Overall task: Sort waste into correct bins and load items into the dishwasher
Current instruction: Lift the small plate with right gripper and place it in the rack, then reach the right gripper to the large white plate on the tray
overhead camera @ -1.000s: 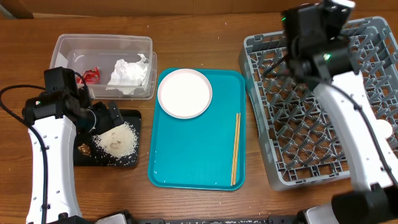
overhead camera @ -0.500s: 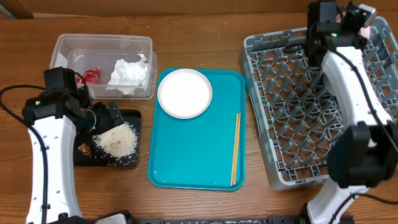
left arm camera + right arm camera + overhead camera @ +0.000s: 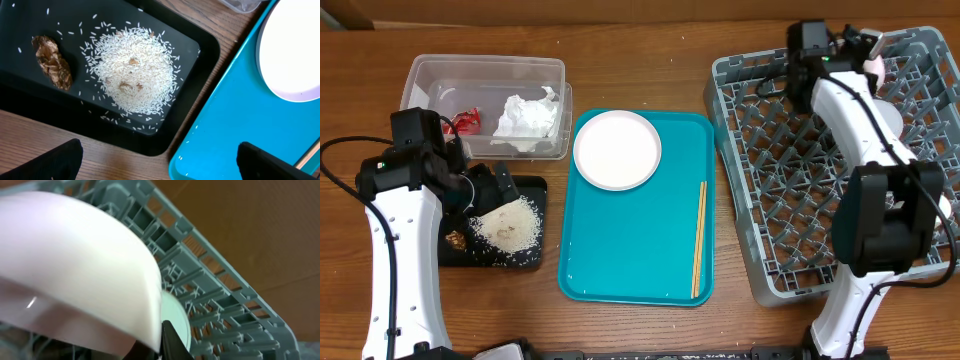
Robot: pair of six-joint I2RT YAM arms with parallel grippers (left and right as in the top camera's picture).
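Wood table (image 3: 640, 60). Tub (image 3: 420, 75): wrapper (image 3: 467, 120), napkin (image 3: 528, 118). Black tray (image 3: 535, 190): rice (image 3: 510, 225), brown lump (image 3: 455, 238). Teal tray (image 3: 630, 250): plate (image 3: 617, 149), chopsticks (image 3: 699, 238). My left gripper (image 3: 165, 162) hangs spread wide and empty over the black tray. My right gripper (image 3: 868, 55) pinches the pink bowl (image 3: 75, 255) by its rim, tilted, at the rack's (image 3: 790, 230) far edge.

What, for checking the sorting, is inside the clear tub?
A crumpled white napkin and a red-and-white wrapper lie in the clear tub; the left arm hides its near-left corner.
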